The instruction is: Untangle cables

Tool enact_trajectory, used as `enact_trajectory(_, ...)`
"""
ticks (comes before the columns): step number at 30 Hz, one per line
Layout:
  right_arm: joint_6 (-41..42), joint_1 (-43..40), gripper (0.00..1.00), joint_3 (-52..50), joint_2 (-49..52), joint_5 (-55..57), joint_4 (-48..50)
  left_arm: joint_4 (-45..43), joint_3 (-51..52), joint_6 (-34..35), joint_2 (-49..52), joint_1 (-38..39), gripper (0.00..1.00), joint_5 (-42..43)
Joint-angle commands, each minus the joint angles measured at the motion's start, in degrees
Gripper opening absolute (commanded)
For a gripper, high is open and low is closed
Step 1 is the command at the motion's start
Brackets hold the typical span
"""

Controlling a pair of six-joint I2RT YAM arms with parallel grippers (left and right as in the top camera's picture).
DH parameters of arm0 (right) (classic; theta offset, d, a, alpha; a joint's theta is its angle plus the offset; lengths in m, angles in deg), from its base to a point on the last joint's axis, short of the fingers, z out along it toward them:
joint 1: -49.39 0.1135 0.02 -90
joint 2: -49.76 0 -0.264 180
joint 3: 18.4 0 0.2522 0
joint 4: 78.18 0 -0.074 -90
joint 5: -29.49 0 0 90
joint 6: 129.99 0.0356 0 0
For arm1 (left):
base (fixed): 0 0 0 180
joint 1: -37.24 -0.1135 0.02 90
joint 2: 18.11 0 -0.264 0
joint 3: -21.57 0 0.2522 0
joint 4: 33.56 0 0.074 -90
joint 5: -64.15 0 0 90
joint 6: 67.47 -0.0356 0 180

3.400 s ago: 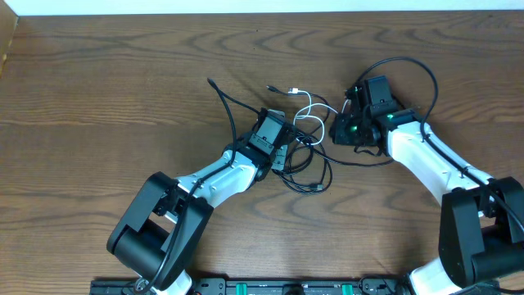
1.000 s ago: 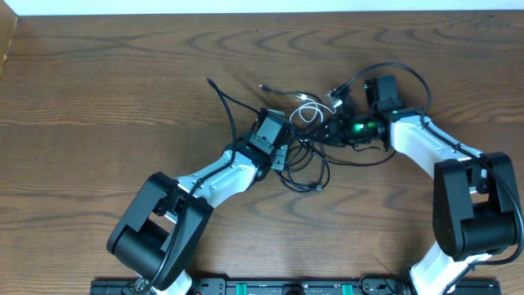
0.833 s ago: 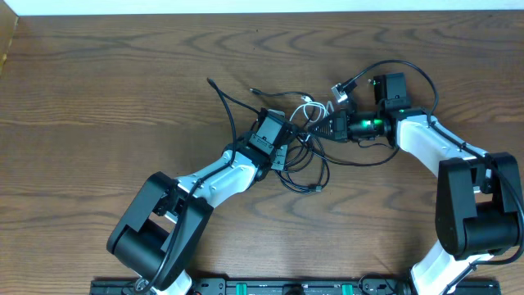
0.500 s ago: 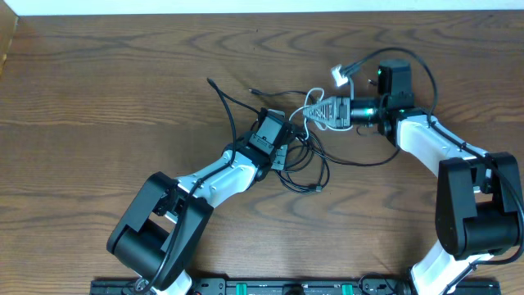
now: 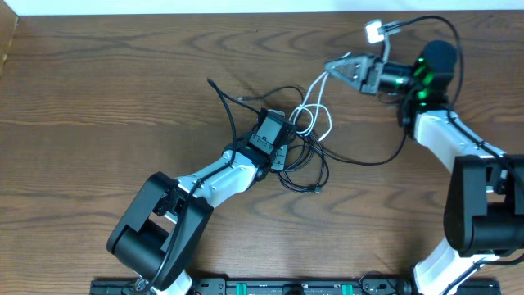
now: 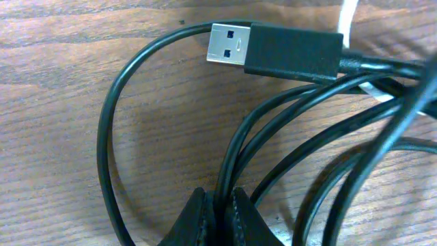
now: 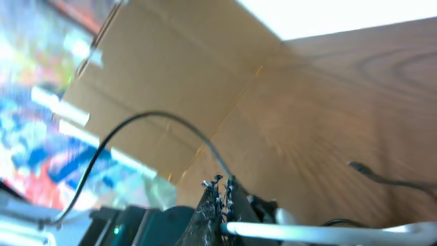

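**A:** Cables [image 5: 307, 164]: where were they?

**B:** In one tangle near the middle of the wooden table [image 5: 98, 106], just beside the left gripper [image 6: 220, 206]. The dark loops lay on the wood, crossing one another. One black end [image 5: 210, 83] trailed out up and to the left, away from the knot.

**A:** And the white cable [image 5: 314, 121]?

**B:** Its loops sat at the upper side of the tangle, among the black ones. From there white strands ran up and to the right to the right gripper [image 5: 334, 65], which was well apart from the knot, over the upper part of the table, right of centre.

**A:** Was that claw holding it?

**B:** Yes, its jaws were closed on the white cable. The right wrist view showed the white cord lying right at the pinched fingertips [image 7: 209, 201]. That picture was blurred, so I could tell little more from it.

**A:** And the left claw?

**B:** Closed too, on a black cable [image 6: 231, 154]. In the left wrist view the two pads [image 6: 198, 215] met at the bottom edge, with dark cord running down into the seam between them. Whether one strand or two sat in the pinch, I couldn't tell.

**A:** Anything else close by?

**B:** A black USB-A plug [image 6: 273, 50], metal tip pointing left, lay on the wood just above that grip. Several black strands were bunched beside it, and a sliver of white showed at the upper right.
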Motion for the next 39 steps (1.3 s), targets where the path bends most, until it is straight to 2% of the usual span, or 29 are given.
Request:
enact_trajectory(1,2.36,-3.69,0.01,2.86,-0.52,4.76,-0.11,0.17,0.5,-0.74,-0.94,-0.42,0.08,-0.11)
enact_trajectory(5,2.03,-7.45,0.01,6.38,-0.52,8.24,-2.89,0.17,0.5,-0.74,-0.94,-0.42,0.08,-0.11)
enact_trajectory(8,-1.84,-9.75,0.01,10.29,-0.52,11.41,-9.84,0.17,0.5,-0.74,-0.94,-0.42,0.08,-0.11)
enact_trajectory(13,-16.44,-11.76,0.02,17.92,-0.52,20.17,-32.81,0.17,0.5,-0.74,-0.94,-0.42,0.08,-0.13)
enact_trajectory(17,-28.44,-11.85,0.02,24.55,-0.52,32.28,-53.33,0.17,0.5,-0.74,-0.94,-0.46,0.08,-0.17)
enact_trajectory(20,-33.81,-11.82,0.02,28.48,-0.52,38.69,-64.24,0.17,0.5,-0.2,-0.94,-0.46,0.08,-0.83)
enact_trajectory(23,-37.24,-11.5,0.01,29.94,-0.55,38.71,-72.06,0.11,0.5,0.55,-0.94,-0.48,0.08,-1.07)
enact_trajectory(28,-38.97,-9.42,0.13,29.88,-0.52,38.51,-86.68,-0.09,0.5,0.55,-0.94,-0.46,0.08,-0.98)
enact_trajectory(32,-41.05,-5.7,0.35,29.81,-0.52,38.53,-96.91,-0.09,0.5,0.55,-0.94,-0.46,0.08,-0.98)
enact_trajectory(34,-41.42,-3.13,0.43,29.42,-0.52,38.77,-100.06,-0.11,0.5,0.55,-0.94,-0.46,0.08,-0.98)
enact_trajectory(35,-41.38,-1.68,0.44,29.09,-0.52,39.41,-100.94,-0.11,0.5,0.55,-0.94,-0.46,0.08,-0.98)
enact_trajectory(37,-40.19,1.38,0.53,27.93,-0.52,42.29,-101.5,-0.11,0.5,0.55,-0.94,-0.46,0.08,-0.98)
enact_trajectory(39,-35.71,4.37,0.54,26.16,-0.52,47.15,-101.53,-0.07,0.5,0.55,-0.94,-0.46,0.08,-0.98)
